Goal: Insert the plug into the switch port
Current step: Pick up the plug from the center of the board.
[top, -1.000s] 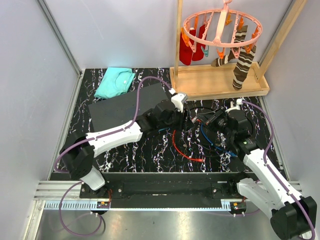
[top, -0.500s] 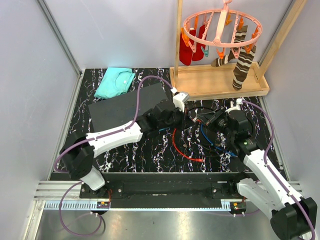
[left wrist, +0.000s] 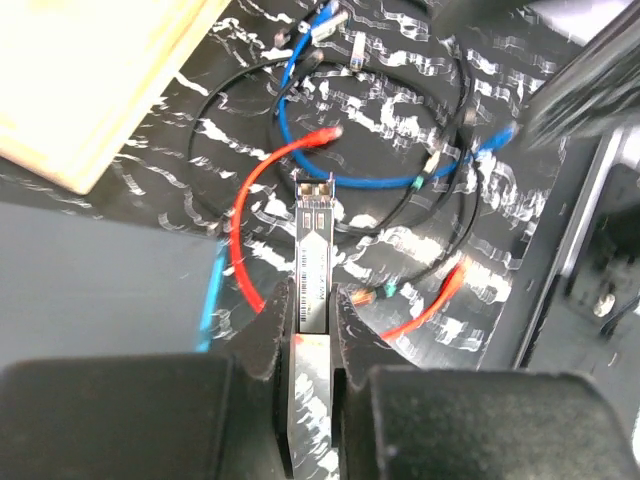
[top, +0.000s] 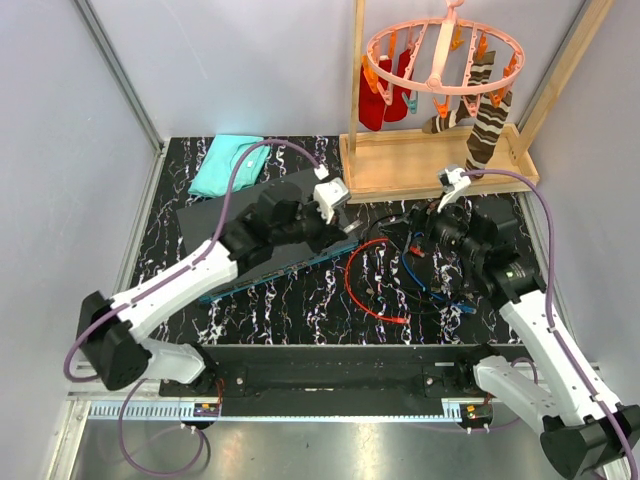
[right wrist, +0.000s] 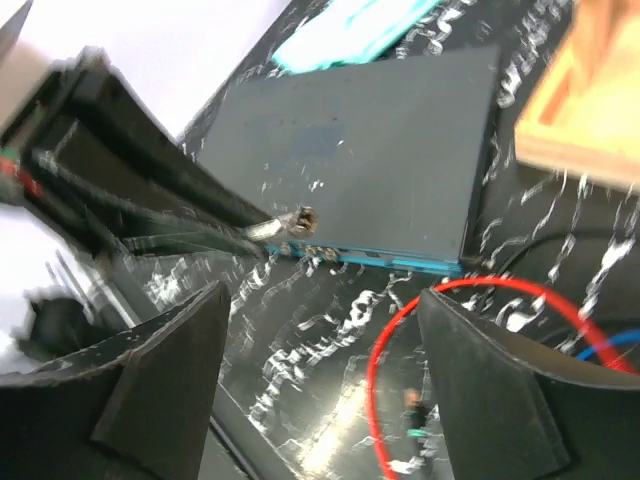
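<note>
The plug [left wrist: 312,235] is a slim silver metal module, and my left gripper [left wrist: 312,312] is shut on its rear half, with the tip pointing away over the cables. In the top view my left gripper [top: 341,226] hovers at the right end of the switch [top: 235,222], a flat dark grey box whose teal front edge [top: 280,265] faces the arms. In the right wrist view the plug tip [right wrist: 292,221] hangs just above the teal socket edge [right wrist: 400,262] of the switch [right wrist: 370,140]. My right gripper [right wrist: 330,385] is open and empty, to the right of the plug [top: 420,238].
Red [top: 362,295], blue [top: 415,278] and black cables lie tangled on the marbled black table between the arms. A wooden tray [top: 430,165] with a sock hanger [top: 440,60] stands at the back right. A folded teal cloth [top: 230,165] lies behind the switch.
My right gripper has opened and drawn back toward the tray. My left arm has risen and shifted left with the plug in its grip, uncovering the switch's teal edge.
</note>
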Available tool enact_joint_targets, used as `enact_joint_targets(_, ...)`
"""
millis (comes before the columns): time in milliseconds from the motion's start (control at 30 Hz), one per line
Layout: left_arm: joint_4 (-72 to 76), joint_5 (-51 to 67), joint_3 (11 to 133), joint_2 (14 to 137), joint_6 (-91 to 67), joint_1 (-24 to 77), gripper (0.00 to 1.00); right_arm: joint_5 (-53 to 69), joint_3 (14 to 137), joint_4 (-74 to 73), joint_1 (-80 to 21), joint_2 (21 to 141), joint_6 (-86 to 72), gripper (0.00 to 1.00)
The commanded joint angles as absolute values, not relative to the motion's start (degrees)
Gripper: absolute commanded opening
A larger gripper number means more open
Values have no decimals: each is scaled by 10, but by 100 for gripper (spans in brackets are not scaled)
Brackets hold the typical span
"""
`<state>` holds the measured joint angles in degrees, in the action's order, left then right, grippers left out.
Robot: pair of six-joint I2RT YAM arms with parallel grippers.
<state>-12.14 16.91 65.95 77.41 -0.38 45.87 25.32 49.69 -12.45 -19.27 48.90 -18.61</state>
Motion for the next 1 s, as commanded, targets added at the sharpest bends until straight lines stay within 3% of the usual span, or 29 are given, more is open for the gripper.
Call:
enact_joint_targets(0,-220,261,665,727,132,444,0,355,565,-213,-196,518,20,86)
enact_joint_targets(333,-352,322,732,718,218,437,0,566,635,-258,-197,595,141,81)
enact_joint_targets(967,-424,399,841,778,236,437,0,555,682,-316,-266,638,243,71)
